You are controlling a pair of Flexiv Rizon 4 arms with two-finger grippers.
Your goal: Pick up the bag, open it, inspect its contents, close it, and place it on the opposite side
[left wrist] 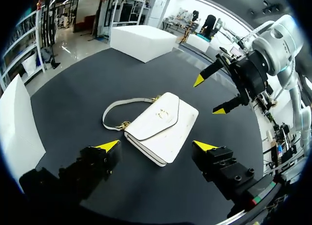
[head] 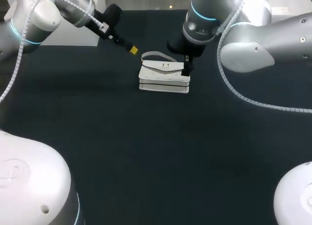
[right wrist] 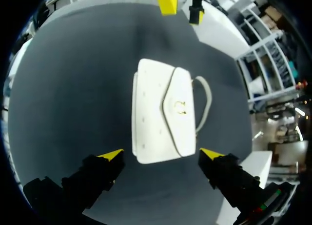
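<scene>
A white handbag (head: 164, 77) lies flat on the dark table, flap closed with a gold clasp, its strap (head: 153, 54) looped at the far side. My right gripper (head: 185, 70) hangs over the bag's right end. In the right wrist view it is open (right wrist: 161, 153), fingers spread wider than the bag (right wrist: 163, 117) below, not touching it. My left gripper (head: 130, 49) hovers just left of the strap. In the left wrist view it stands open (left wrist: 156, 146) above the bag (left wrist: 161, 127), with the right gripper (left wrist: 209, 95) beyond the bag.
The bag is the only thing on the dark table (head: 146, 152). A white box (left wrist: 141, 42) stands past the table's far edge. My two arms crowd the far middle, and the near half holds nothing.
</scene>
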